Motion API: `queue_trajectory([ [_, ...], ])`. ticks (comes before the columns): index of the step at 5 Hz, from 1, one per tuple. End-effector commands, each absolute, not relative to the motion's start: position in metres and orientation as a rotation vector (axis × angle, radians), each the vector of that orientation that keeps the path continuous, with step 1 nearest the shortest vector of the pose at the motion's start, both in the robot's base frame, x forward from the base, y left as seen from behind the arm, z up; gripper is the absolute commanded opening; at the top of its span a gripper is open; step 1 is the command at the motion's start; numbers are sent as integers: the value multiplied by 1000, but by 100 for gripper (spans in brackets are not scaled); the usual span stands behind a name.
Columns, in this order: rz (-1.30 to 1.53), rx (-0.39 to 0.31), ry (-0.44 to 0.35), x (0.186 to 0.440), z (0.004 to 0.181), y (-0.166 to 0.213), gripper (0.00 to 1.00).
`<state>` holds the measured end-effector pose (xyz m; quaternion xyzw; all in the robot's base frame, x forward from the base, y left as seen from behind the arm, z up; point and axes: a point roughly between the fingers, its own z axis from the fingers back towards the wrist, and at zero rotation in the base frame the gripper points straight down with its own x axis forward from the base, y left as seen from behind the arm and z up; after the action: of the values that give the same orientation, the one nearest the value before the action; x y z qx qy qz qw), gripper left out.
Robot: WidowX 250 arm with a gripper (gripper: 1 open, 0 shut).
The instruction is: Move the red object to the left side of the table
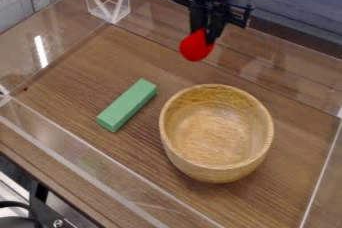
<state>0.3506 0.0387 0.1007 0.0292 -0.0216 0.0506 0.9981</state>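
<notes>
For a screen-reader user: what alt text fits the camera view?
A robot gripper holds a small red object in the air above a wood-grain table with clear walls. Below sit a green block and an empty wooden bowl.

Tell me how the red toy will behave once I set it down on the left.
The red toy looks rounded, so it may roll on the smooth table. Its matte look suggests little slipperiness. It seems light: the pincer carries it by a small pinch.
</notes>
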Motion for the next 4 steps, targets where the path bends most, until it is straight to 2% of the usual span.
queue_trajectory([
  [1,179,78,-147,355,140,70,0],
  [2,249,87,-150,355,143,98,0],
  [4,326,104,-130,357,127,155,0],
])
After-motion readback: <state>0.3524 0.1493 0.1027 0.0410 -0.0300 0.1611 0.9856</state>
